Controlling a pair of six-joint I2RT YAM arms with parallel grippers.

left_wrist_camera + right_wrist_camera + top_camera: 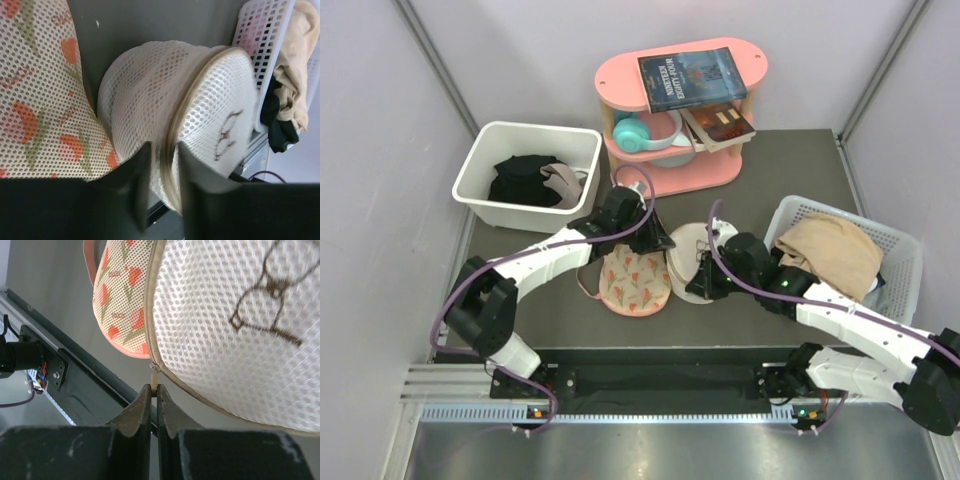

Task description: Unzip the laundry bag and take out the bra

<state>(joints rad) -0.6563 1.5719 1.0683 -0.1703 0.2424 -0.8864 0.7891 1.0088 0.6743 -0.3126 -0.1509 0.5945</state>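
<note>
The step in hand is the unzipping, and it has barely begun. The laundry bag [686, 246] sits at the middle of the overhead frame, tipped on its edge. The pink floral mesh piece [633, 280] lies just to its left and the white basket [905, 262] is off to the right.

In the right wrist view, the right gripper [154, 392] has its fingers pressed together at the bottom centre. They pinch a small tan tab [155, 371] that hangs from the bag's zip rim [156, 315].

In the left wrist view, the left gripper [164, 187] stands at the bottom centre with its fingers slightly apart. One finger is on each side of the same rim, and they look loose, not clamped.

The zip looks closed along every stretch that shows. The bra cannot be seen in any view and is presumably inside the mesh.

The next move probably calls for the left fingers to close on the rim and hold the bag steady. The right arm would then draw the tab along the curve of the rim, following the arc instead of pulling straight. A straight pull would likely drag the light bag along or slip off the tab.
</note>
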